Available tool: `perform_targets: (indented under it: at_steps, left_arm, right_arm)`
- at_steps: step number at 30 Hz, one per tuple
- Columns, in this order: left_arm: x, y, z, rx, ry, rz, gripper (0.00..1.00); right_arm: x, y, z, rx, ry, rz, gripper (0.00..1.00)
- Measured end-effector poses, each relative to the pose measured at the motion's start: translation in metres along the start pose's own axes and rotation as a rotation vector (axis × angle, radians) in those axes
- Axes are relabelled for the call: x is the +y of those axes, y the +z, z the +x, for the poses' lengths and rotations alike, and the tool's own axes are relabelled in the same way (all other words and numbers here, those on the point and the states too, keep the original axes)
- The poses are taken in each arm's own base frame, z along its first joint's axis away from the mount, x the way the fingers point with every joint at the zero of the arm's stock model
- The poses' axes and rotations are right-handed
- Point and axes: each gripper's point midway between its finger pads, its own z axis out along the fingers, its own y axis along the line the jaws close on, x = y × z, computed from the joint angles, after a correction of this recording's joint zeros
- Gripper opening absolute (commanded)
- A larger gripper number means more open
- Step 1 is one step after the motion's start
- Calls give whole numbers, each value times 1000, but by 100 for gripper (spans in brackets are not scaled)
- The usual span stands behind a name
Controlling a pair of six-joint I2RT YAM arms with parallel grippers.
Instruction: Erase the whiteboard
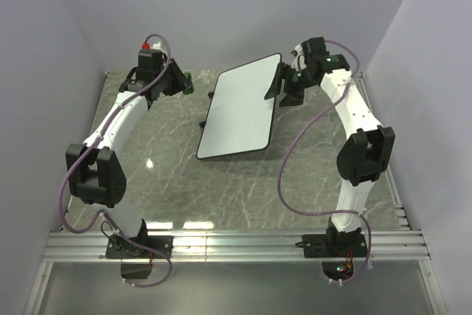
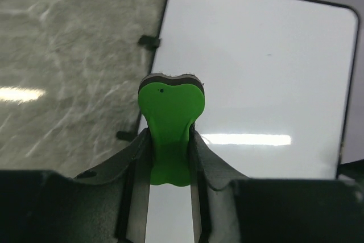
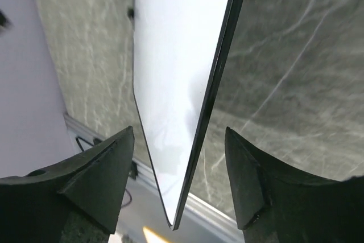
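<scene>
I see the marble table (image 1: 184, 189) with the whiteboard (image 1: 240, 108) on its far middle, face plain white, lying between my two arms. The right gripper (image 3: 178, 135) is spread wide, its fingers straddling the board's right rim with gaps on both sides. The left gripper (image 2: 169, 138) is pinched on a small green eraser (image 2: 170, 112), near the board's left edge.

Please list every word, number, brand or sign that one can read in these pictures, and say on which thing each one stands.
There is no readable text in any view.
The whiteboard is blank and has no writing.
The eraser is plain green with one small dark dot and no letters.
</scene>
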Motion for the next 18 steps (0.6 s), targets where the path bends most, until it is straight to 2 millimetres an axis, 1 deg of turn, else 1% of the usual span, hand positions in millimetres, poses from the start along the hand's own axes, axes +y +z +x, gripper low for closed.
perform_targets:
  at_steps: [1, 2, 4, 5, 8, 10, 11, 13, 14, 16, 18]
  left_arm:
    - [8, -2, 2, -1, -5, -21, 0]
    - [21, -6, 6, 6, -14, -53, 0]
    - [45, -12, 10, 10, -30, -112, 0]
    - [57, -15, 13, 17, -39, -143, 0]
    - [101, -21, 19, 28, -69, -258, 1]
    - [128, -25, 29, 53, -83, -330, 7]
    - [142, -28, 34, 66, -91, -367, 14]
    - [167, -32, 46, 92, -92, -433, 20]
    - [176, -34, 51, 104, -92, -461, 24]
    - [194, -36, 65, 137, -82, -511, 28]
    - [206, -35, 78, 172, -72, -541, 41]
  right_arm:
    - [2, -6, -8, -25, -3, -7, 78]
    - [4, -11, -15, -48, -2, -12, 79]
    - [2, -18, -22, -74, 1, -15, 81]
    - [1, -21, -23, -81, 7, -10, 81]
    - [-6, -28, -27, -104, 16, 14, 82]
    - [-10, -35, -26, -124, 21, 33, 83]
    - [-12, -43, -25, -143, 21, 42, 83]
    - [-16, -58, -21, -178, 27, 60, 83]
    - [-18, -67, -18, -199, 29, 65, 83]
    - [-22, -83, -9, -236, 36, 78, 83]
    - [-23, -98, 2, -271, 39, 78, 83]
